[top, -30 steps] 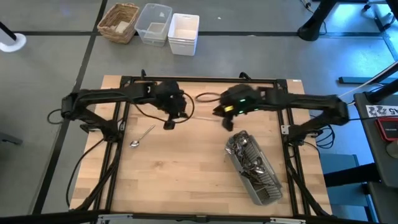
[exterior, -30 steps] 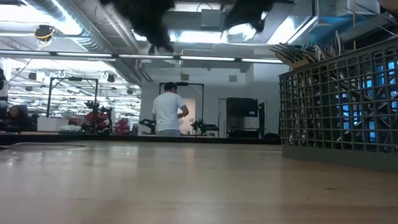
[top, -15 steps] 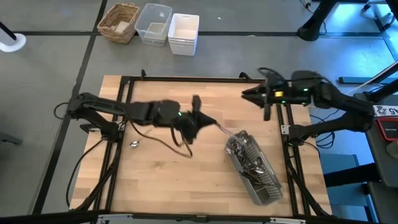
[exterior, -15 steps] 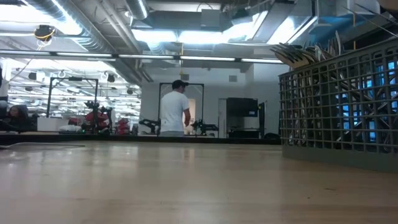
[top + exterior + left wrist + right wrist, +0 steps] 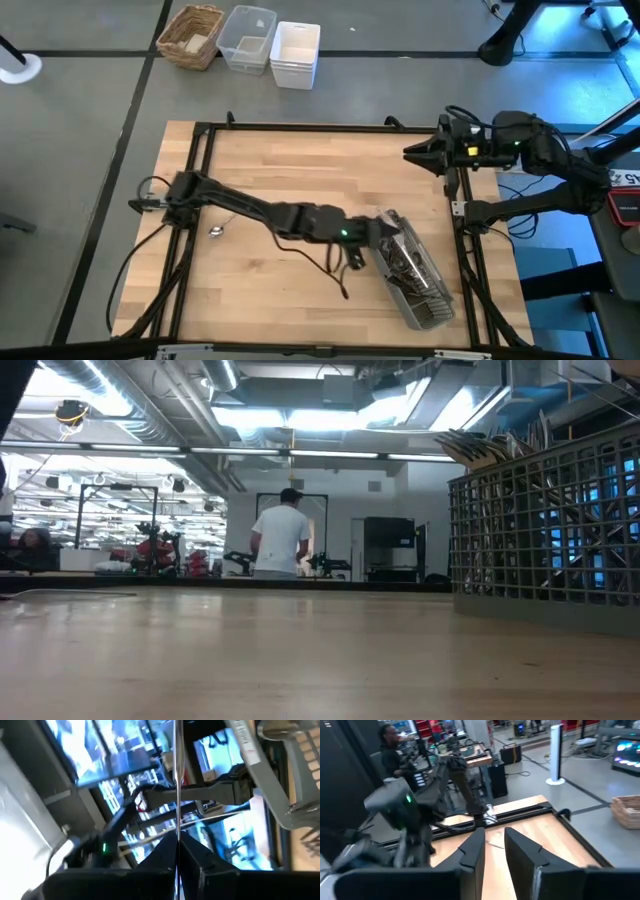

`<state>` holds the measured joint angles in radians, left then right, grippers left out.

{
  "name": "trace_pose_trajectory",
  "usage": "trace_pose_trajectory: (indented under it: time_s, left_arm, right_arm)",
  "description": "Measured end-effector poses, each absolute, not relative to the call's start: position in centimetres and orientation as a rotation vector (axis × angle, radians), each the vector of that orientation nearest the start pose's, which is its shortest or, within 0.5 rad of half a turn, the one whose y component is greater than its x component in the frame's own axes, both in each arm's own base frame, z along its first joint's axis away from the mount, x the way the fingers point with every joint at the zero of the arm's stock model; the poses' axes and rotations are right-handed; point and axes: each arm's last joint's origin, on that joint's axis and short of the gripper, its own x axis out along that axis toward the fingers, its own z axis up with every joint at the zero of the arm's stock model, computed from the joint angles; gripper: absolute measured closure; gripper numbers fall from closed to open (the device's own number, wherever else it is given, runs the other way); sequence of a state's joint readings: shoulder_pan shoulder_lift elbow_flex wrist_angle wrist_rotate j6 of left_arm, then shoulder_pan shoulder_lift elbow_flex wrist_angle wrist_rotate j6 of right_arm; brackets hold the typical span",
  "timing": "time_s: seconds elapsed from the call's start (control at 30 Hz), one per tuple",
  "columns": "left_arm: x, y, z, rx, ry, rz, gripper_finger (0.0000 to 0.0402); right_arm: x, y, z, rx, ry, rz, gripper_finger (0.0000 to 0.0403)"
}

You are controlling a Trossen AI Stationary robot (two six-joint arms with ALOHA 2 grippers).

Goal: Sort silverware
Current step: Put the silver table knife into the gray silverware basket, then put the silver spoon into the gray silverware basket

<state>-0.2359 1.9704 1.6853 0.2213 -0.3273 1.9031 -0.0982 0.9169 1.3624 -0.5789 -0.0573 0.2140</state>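
Stretching high above the wooden table, the left arm reaches from its base at the left edge toward the grey slatted caddy, and the left gripper sits well above the caddy's upper end. In the left wrist view its two dark fingers are pressed together on a thin, shiny metal piece of silverware that stands out straight between them; whether it is a knife, fork or spoon handle cannot be told from that edge-on look. The caddy's pale grid wall shows just beside it in that view.

The caddy lies at an angle on the right half of the table, packed with silverware whose heads and handles bunch at the upper end. In the low view the same caddy stands at the right, with handles poking above its rim.

A single spoon lies on the boards near the left edge, well apart from the caddy.

Farther back, the right gripper hovers over the table's right rear rail; the right wrist view shows its fingers partly apart with nothing between them.

Beyond the table, on the floor, sit a wicker basket, a clear plastic tub and a white bin. In the room behind, a person in a white shirt stands facing away.
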Motion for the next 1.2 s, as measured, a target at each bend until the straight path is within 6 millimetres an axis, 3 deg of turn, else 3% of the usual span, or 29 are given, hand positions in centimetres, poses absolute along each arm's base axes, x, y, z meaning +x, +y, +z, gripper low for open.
trace_pose_trajectory:
  time_s: [0.23,0.37,0.5,0.67,0.77,0.93,1.2]
  left_arm:
    - [49.3,-11.3,30.1,2.225,0.141,-0.049,0.0401]
    - [50.0,-11.5,28.3,2.374,0.165,-0.113,0.0401]
    - [50.1,-11.7,27.2,2.414,0.19,-0.196,0.0401]
    - [49.9,-11.9,26.5,2.414,0.196,-0.292,0.0396]
    - [49.9,-12.0,26.5,2.402,0.116,-0.326,0.0386]
    - [49.9,-12.3,26.6,2.3,0.011,-0.352,0.037]
    - [50.0,-12.2,26.8,2.087,0.031,-0.318,0.0332]
  right_arm:
    - [15.7,-1.2,45.7,0.23,0.155,0.01,0.0326]
    - [16.0,-1.2,45.6,0.231,0.162,0.009,0.0326]
    - [16.3,-1.2,45.5,0.232,0.172,0.008,0.0326]
    - [16.3,-1.2,45.5,0.231,0.172,0.008,0.0326]
    - [16.3,-1.2,45.5,0.231,0.173,0.008,0.0326]
    - [16.3,-1.2,45.5,0.231,0.173,0.008,0.0327]
    - [16.3,-1.2,45.5,0.228,0.173,0.008,0.0327]
